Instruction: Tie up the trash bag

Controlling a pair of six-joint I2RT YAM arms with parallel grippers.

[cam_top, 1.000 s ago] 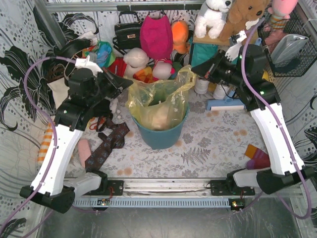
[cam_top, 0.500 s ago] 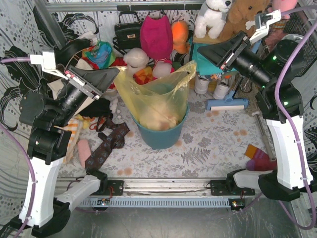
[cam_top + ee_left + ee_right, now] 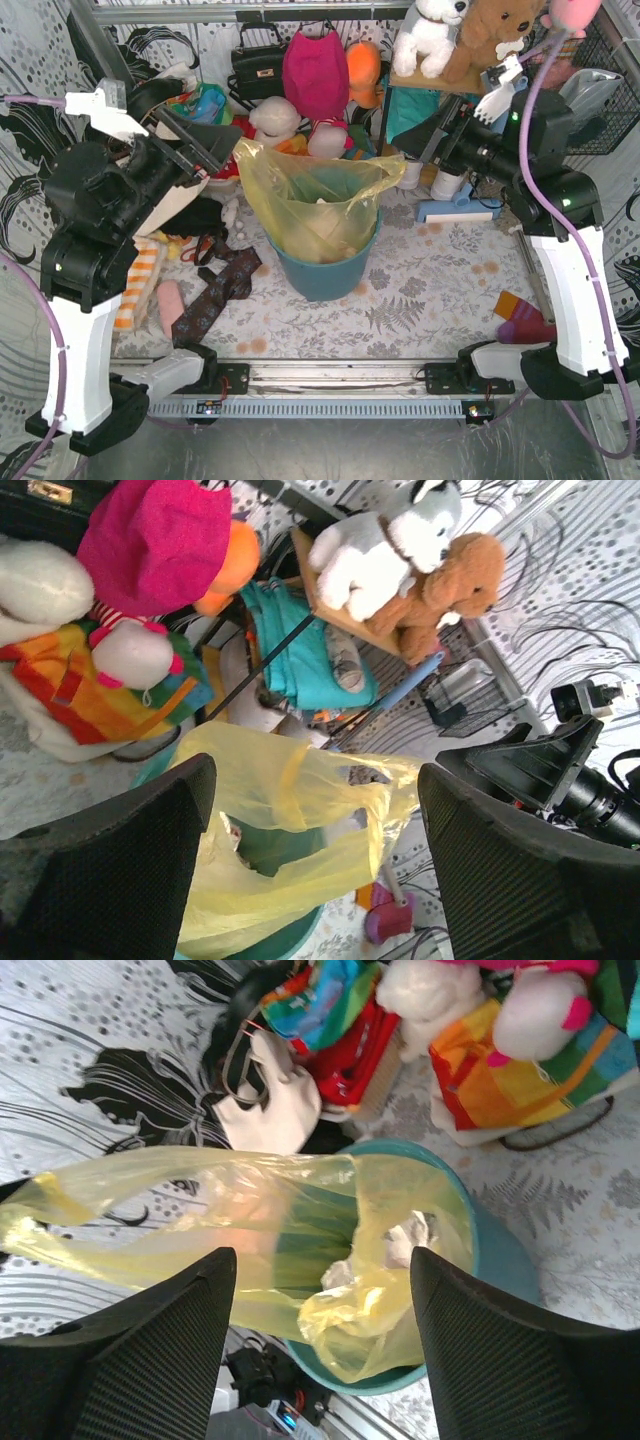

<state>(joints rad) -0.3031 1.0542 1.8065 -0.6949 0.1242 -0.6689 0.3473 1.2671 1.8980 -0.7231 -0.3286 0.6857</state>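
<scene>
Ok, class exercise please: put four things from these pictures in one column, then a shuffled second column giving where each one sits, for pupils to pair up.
Column one
1. thin translucent yellow-green plastic trash bag
2. teal round plastic bin
3. white and grey plush dog
4. dark patterned fabric necktie

Column two
A. lying flat, left of the bin
B. on the raised wooden shelf at the back
C. standing in the middle of the table
D. sitting in the bin, mouth open

Pairs: 1-D, 2-C, 3-B, 4-A

Stuffed toys (image 3: 275,118) crowd behind the trash bag (image 3: 315,195); bare table (image 3: 420,300) lies open before the bin (image 3: 325,277).
</scene>
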